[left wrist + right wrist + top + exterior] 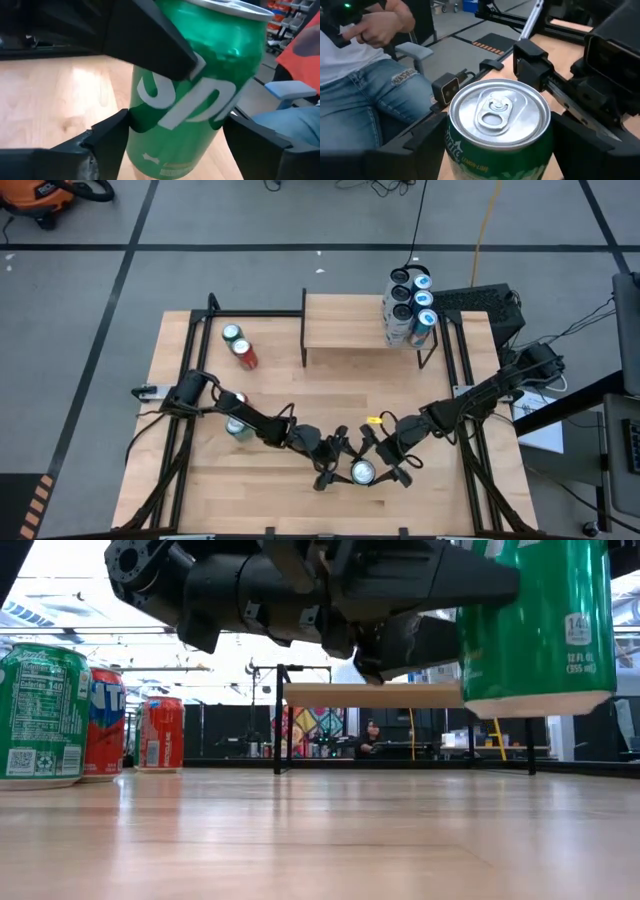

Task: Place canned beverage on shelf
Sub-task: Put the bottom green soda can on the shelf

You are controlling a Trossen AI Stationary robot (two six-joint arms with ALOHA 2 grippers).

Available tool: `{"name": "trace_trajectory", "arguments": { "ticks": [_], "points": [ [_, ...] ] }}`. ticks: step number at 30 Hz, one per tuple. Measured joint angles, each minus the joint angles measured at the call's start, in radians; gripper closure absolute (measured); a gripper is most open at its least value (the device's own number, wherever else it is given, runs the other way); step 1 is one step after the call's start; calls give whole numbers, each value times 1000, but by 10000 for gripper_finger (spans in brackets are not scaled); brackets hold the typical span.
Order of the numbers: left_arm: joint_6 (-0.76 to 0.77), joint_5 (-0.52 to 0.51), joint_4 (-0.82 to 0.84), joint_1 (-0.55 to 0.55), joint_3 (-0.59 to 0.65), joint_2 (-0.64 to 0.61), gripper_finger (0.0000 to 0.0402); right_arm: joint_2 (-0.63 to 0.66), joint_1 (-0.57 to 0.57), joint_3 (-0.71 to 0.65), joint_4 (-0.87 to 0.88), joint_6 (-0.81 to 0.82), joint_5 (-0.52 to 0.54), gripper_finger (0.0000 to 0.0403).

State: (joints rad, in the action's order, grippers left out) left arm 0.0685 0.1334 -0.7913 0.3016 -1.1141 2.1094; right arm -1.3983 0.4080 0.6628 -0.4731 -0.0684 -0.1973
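Both grippers, left and right, pinch one green can (lifted, well in front of the shelf); uneven release could tip it.

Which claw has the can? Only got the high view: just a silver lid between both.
Observer: The right wrist view shows the right claw clamping the green can, a finger on each side.
Operator: Off the table?
Observer: Yes. In the low view its base hangs clear above the tabletop.
Operator: Label?
Observer: The left wrist view shows white Sprite lettering on the green side.
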Motion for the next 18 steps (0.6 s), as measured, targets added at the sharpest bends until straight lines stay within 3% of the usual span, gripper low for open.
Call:
{"name": "trace_trajectory", "arguments": {
  "ticks": [4,12,18],
  "points": [
    [-62,-1,23,-2,-23,0,70,0,-15,0,-25,-21,-17,114],
    [-127,16,-7,-9,-26,0,68,1,-37,5,-46,-32,9,114],
    [-133,17,12,-9,-26,0,94,0,-37,5,-39,-28,-1,114]
  ]
}}
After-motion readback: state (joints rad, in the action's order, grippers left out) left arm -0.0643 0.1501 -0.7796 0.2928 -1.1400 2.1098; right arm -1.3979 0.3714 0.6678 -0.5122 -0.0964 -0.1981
